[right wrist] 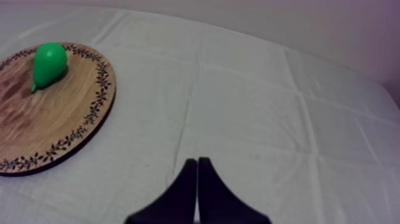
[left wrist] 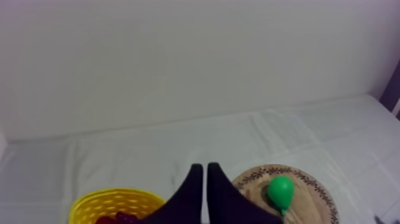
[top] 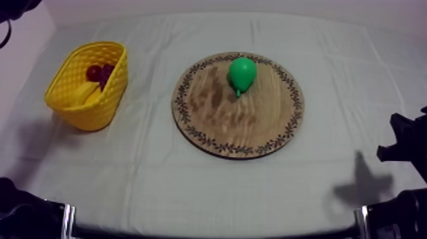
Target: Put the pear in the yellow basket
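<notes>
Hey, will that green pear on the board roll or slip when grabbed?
It probably rolls easily: the pear lies on its side on the flat wooden board. Its smooth, rounded skin may slip in a grip. It looks like a light toy.

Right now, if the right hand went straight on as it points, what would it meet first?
Likely just bare cloth ahead of the right hand; the wooden board lies off that line. Depth is unclear.

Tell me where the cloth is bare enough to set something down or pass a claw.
Bare cloth lies between the yellow basket and the wooden board, right of the board, and along the near edge. The board is free except where the pear lies at its far side. The basket is crowded with fruit.
</notes>
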Robot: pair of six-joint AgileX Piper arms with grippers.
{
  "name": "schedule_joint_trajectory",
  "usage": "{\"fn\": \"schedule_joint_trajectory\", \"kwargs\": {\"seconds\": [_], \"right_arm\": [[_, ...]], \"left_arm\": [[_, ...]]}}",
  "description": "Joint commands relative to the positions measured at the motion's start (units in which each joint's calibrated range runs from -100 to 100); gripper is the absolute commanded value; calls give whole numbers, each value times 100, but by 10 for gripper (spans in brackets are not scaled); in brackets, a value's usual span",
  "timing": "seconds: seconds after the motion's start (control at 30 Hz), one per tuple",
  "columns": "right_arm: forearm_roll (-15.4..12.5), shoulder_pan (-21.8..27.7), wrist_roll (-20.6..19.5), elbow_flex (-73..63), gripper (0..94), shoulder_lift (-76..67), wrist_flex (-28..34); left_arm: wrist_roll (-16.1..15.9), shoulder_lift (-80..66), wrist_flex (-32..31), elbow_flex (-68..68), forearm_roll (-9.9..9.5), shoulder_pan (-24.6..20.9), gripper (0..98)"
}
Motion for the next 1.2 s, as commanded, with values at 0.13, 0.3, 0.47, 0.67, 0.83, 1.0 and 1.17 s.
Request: {"fn": "schedule_joint_trajectory", "kwargs": {"seconds": [0.13,0.3,0.47,0.67,0.83,1.0,1.17], "right_arm": [[2,0,1,5,3,-5,0],[2,0,1,5,3,-5,0],[2,0,1,5,3,-5,0],[2,0,1,5,3,-5,0],[2,0,1,5,3,-5,0],[2,0,1,5,3,-5,0],[2,0,1,5,3,-5,0]], "left_arm": [[160,736,34,-783,-13,313,1],[303,1327,92,-1415,-27,522,1],[577,2009,325,-2120,-187,764,1],[886,3013,859,-3071,-358,1031,1],[1233,3849,1259,-3774,-580,1226,1],[1445,4615,1666,-4443,-643,1363,1],[1596,5255,1914,-4869,-657,1470,1]]}}
